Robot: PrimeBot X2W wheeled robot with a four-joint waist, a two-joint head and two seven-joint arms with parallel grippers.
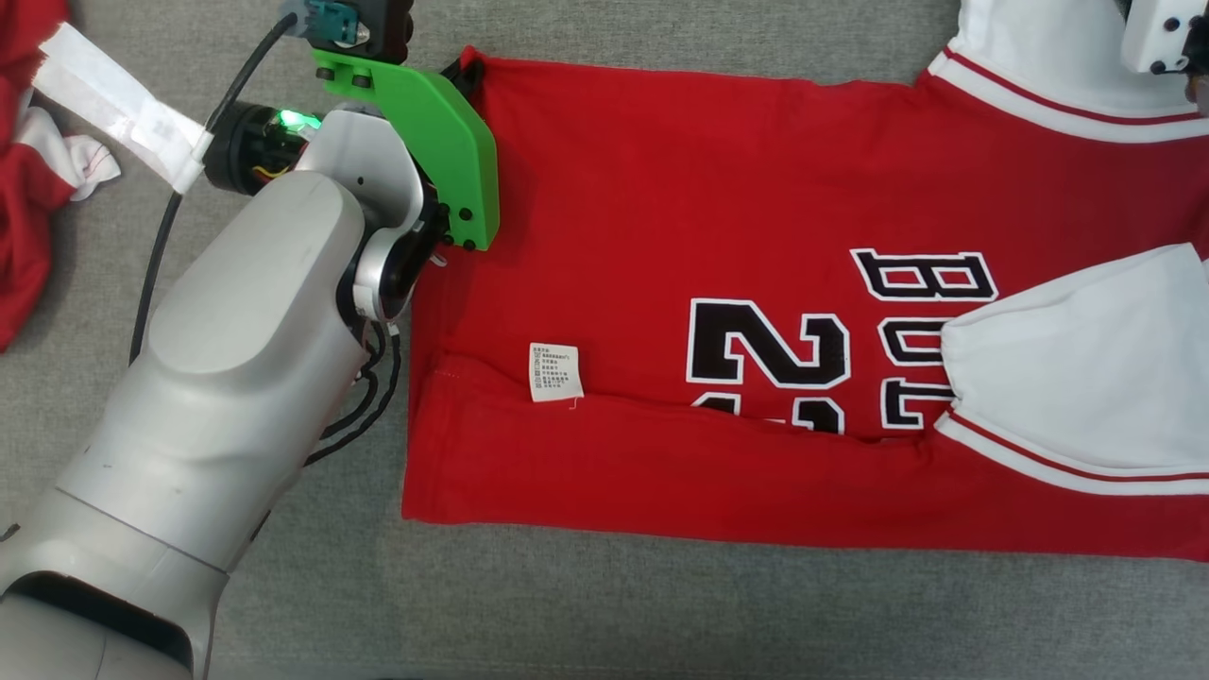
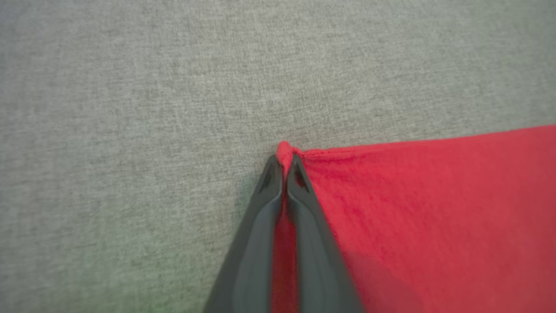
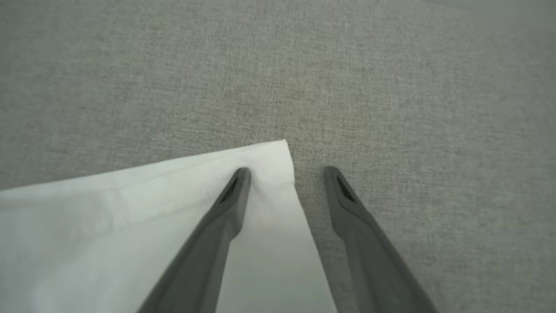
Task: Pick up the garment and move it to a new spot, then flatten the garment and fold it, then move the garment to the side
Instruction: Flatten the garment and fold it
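Note:
The garment point(image 1: 718, 208) is a red jersey with black-and-white lettering and white sleeves, spread on the grey cloth surface. Its near long edge is folded over, showing a white care label point(image 1: 554, 372). My left gripper point(image 2: 284, 167) is shut on the garment's red corner point(image 2: 284, 152), at the far left end of the hem in the head view. My right gripper point(image 3: 287, 170) stands open over the white sleeve's corner point(image 3: 273, 158), one finger point(image 3: 232, 195) on the white cloth and the other on the grey surface. The right wrist housing point(image 1: 1162, 33) shows at the head view's top right.
Another red-and-white cloth point(image 1: 28, 170) lies bunched at the left edge of the head view, with a white taped cable point(image 1: 123, 113) running over it. My left forearm point(image 1: 227, 397) covers the lower left. Grey surface point(image 1: 661, 614) lies in front of the garment.

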